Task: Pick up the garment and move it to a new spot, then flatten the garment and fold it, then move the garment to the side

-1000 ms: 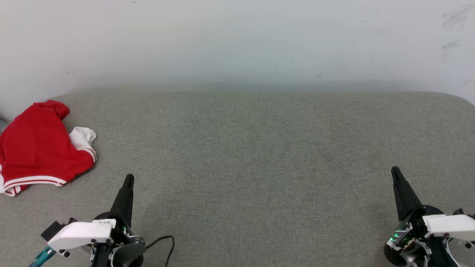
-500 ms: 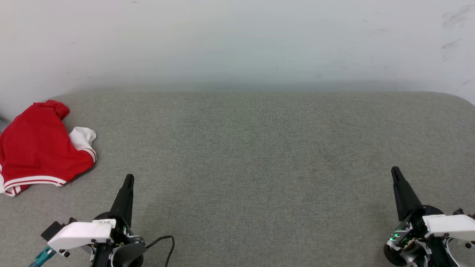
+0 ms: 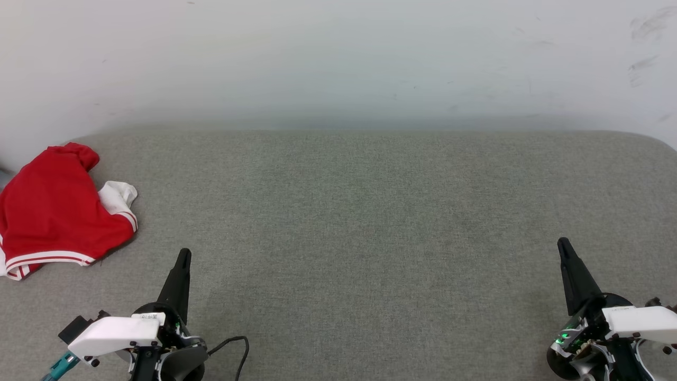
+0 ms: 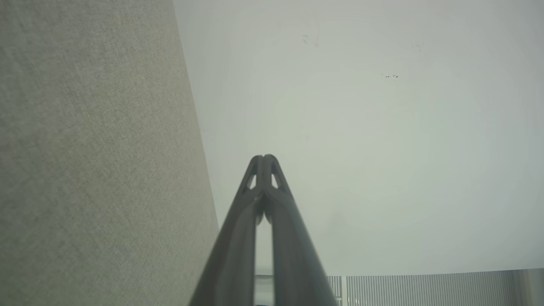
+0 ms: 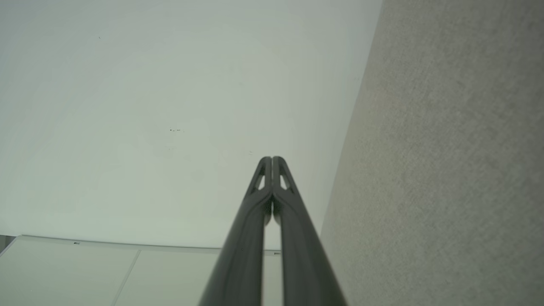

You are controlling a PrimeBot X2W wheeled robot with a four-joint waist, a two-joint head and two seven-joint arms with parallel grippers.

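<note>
Crumpled on grey cloth (image 3: 370,211), the red shirt (image 3: 53,211) lies ahead and to the left of the left gripper (image 3: 183,255), near but not touching it. Its length runs roughly the way that gripper's fingers point. The right gripper (image 3: 562,243) sits well off to the other side. Both grippers are pinched closed and empty, and the left arm looks better placed to reach.
</note>
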